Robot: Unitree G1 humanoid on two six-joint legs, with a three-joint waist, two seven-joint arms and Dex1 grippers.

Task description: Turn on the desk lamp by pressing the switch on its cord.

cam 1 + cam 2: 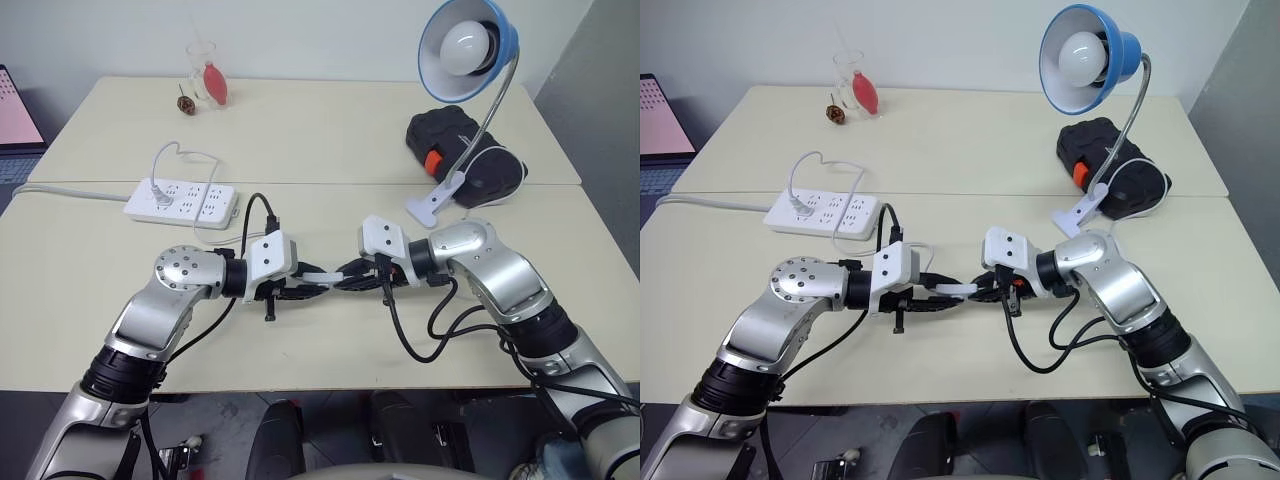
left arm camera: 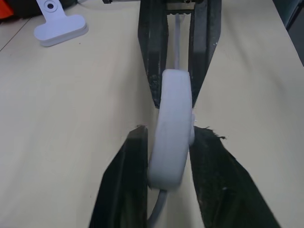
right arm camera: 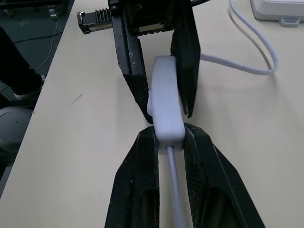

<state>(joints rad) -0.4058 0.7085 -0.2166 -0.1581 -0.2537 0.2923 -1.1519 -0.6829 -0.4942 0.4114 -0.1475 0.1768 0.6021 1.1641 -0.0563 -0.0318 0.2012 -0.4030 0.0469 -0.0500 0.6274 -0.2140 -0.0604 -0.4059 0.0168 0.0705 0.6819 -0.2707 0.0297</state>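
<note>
The switch [image 2: 172,128], seemingly unlabelled, is pinched by both grippers.

Open desk in front, clutter toward the back

Bare desk [image 1: 300,340] along the front edge; power strip [image 1: 182,200] blocks the left, black case [image 1: 465,150] and lamp clip [image 1: 437,200] the back right corner.

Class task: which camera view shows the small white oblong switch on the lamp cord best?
The left wrist view: the small white oblong switch appears large, edge-on, between black fingers. The right wrist view shows it similarly, slightly smaller. Both eye views show a small white sliver between the tools.
</note>
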